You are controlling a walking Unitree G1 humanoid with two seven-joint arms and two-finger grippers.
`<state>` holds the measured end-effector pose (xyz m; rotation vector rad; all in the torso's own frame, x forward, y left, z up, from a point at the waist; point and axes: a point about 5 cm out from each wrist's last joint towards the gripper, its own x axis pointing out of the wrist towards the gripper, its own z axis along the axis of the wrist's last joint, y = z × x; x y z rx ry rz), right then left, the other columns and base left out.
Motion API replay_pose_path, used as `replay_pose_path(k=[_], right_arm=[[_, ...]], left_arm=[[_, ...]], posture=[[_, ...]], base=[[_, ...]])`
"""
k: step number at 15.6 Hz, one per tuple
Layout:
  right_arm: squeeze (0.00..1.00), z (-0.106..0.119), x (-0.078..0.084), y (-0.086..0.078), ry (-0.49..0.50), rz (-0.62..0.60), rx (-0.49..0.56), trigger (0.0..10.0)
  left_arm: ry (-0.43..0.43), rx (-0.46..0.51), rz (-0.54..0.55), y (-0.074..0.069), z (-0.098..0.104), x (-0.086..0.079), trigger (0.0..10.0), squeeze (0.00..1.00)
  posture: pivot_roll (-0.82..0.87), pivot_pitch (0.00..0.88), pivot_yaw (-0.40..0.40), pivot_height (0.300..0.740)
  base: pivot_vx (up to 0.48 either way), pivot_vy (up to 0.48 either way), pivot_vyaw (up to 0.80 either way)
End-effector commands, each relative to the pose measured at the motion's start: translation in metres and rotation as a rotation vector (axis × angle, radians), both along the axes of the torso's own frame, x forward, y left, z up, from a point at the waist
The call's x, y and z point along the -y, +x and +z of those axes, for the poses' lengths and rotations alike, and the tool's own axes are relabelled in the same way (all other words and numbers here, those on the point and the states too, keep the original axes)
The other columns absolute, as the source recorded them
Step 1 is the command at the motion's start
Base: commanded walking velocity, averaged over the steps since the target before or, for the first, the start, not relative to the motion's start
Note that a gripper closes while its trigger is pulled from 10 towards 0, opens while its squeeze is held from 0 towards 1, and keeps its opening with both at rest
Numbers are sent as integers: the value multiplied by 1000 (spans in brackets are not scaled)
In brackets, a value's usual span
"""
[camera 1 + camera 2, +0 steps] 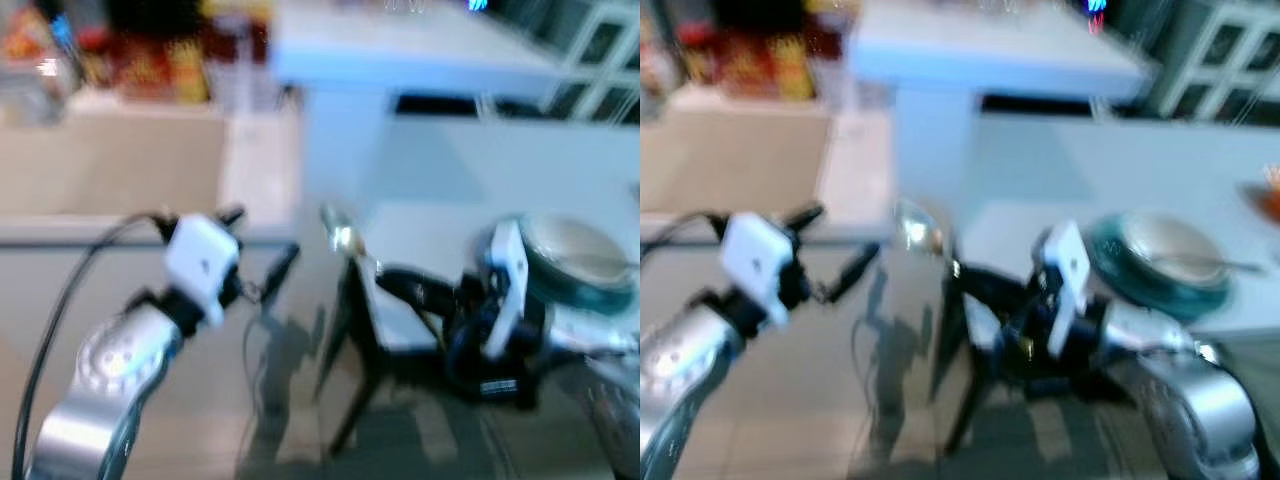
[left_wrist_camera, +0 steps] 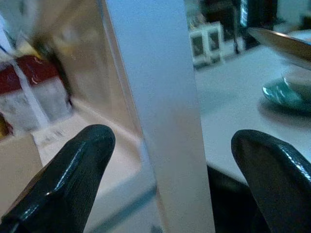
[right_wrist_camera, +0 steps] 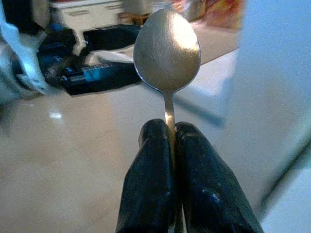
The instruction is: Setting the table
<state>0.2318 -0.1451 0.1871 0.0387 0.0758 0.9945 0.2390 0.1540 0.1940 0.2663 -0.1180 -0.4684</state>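
At the left, the left gripper (image 1: 262, 250) is held out over the tiled floor (image 1: 150, 300), short of the white table (image 1: 450, 180); in its wrist view the two black fingers (image 2: 73, 170) stand apart with nothing between them, so it is released and carries nothing. Between the arms, the spoon (image 1: 340, 235) is held with its bowl up and away from the wrist, just at the table's near left corner; the right wrist view shows its handle clamped between the closed fingertips (image 3: 150, 160) of the right gripper (image 3: 169, 131), the long axis continuing the line of the fingers. At the right, on the table near its front edge, a teal plate (image 1: 1110, 265) carries a pale bowl (image 1: 1170, 245), with a thin utensil (image 1: 1220, 263) lying across the bowl; its kind cannot be told through the blur. The governing relation is this: the place setting lies to the right of the spoon's bowl, close beside the right forearm, and the right arm is much the nearer of the two. The judgement follows that the spoon must swing rightward and come down flat on the bare tabletop beside the plate, its long axis probably running from front edge to back.
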Motion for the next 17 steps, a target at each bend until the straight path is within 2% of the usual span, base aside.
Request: replay_pose_path(k=[1,3,9,13,17], right_arm=[[0,-3,-2,11,-52,-100,50,10000],[0,-2,0,20,-34,-197,65,10000],[0,-2,9,31,-66,-297,106,10000],[0,3,16,41,-95,-339,135,10000],[0,9,11,47,-118,-321,167,10000]], left_arm=[[-1,4,128,10,-3,-11,10000,0],[19,5,163,14,-3,-12,10000,0],[38,18,179,18,-2,-13,10000,0],[45,19,173,18,-2,-10,10000,0],[52,24,177,19,-2,-11,10000,0]], posture=[[74,0,-59,740],[72,0,-54,740],[70,0,-51,740],[69,0,-51,740],[65,0,-54,740]], base=[[0,-480,706],[0,-480,800],[0,-480,800],[0,-480,800],[0,-480,800]])
